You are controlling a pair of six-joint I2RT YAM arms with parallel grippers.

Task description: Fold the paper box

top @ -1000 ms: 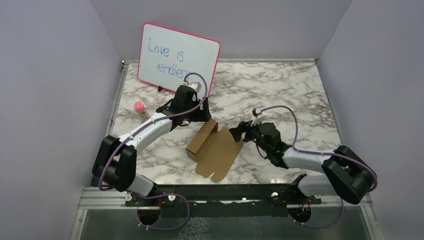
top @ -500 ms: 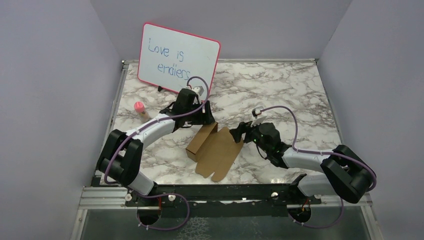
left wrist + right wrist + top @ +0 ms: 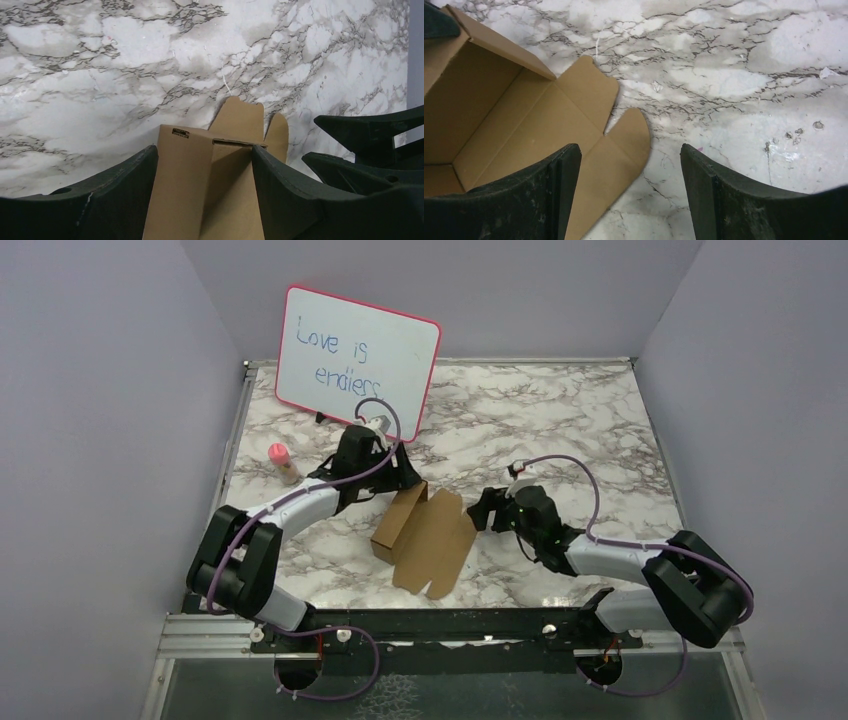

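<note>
The paper box (image 3: 425,535) is brown cardboard, partly folded: one side stands up as a wall and the rest lies flat with rounded flaps. My left gripper (image 3: 404,480) is at the box's far end. In the left wrist view the left gripper (image 3: 205,155) has both fingers against the raised folded section of the box (image 3: 185,190). My right gripper (image 3: 481,512) hovers by the right flaps. In its wrist view the right gripper (image 3: 630,152) stands open over a rounded flap of the box (image 3: 524,120) and bare marble, holding nothing.
A pink-framed whiteboard (image 3: 355,350) stands at the back left, just behind the left wrist. A small pink-capped object (image 3: 280,458) lies left of the left arm. The marble table (image 3: 560,420) is walled on three sides.
The left gripper came down and narrowed onto the box's raised section, and the box shifted slightly. The right gripper drew back a little to the right, still open.
</note>
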